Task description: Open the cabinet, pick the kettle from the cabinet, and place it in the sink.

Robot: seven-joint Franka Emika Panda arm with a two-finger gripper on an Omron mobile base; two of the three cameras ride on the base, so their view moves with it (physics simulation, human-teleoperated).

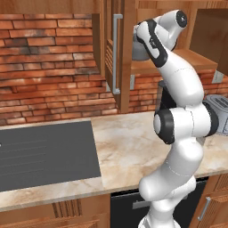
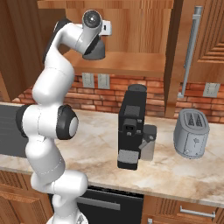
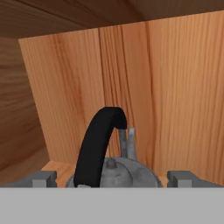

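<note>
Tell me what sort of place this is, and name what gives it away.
A home kitchen, rendered rather than real. The signs: a dark sink's grooved draining board set in a marble counter, a coffee machine and toaster against a brick wall, and wooden wall cabinets above.

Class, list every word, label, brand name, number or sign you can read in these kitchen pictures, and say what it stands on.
None can be read.
Coffee machine: no brand or label shows.
Toaster: small pale marks on its front, too small to read.
Kettle: plain metal, no text.
</note>
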